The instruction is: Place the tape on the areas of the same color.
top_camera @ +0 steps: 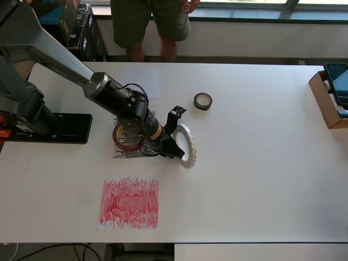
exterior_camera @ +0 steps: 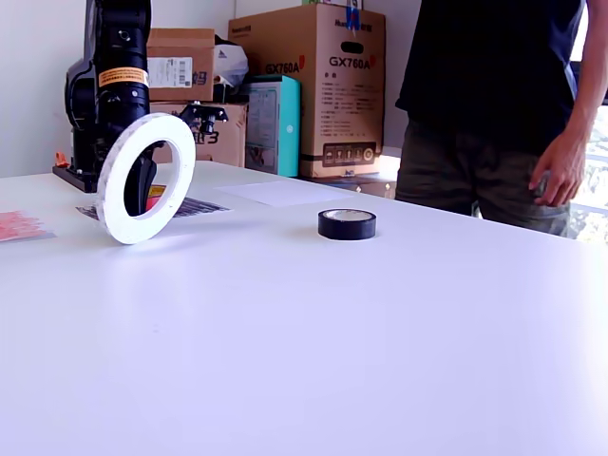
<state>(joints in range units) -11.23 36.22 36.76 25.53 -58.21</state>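
White tape ring (exterior_camera: 145,178) gripped upright by fingers (top_camera: 175,148); box (exterior_camera: 332,90) behind reads "GX760A".

On the table (top_camera: 261,179), in the overhead view, the scribbled sheet (top_camera: 129,203) nearest the bottom edge lies below a second sheet (top_camera: 122,151), which bears a tape roll (top_camera: 125,138) lying flat. Just right of that roll the gripper (top_camera: 173,142) holds the wide ring (top_camera: 187,145) tilted on its edge; its lowest point seems to touch the table, though that is hard to tell. The small roll (top_camera: 203,101) lies up and right, apart. A plain sheet (top_camera: 142,82) lies above, toward the standing person (top_camera: 155,24).
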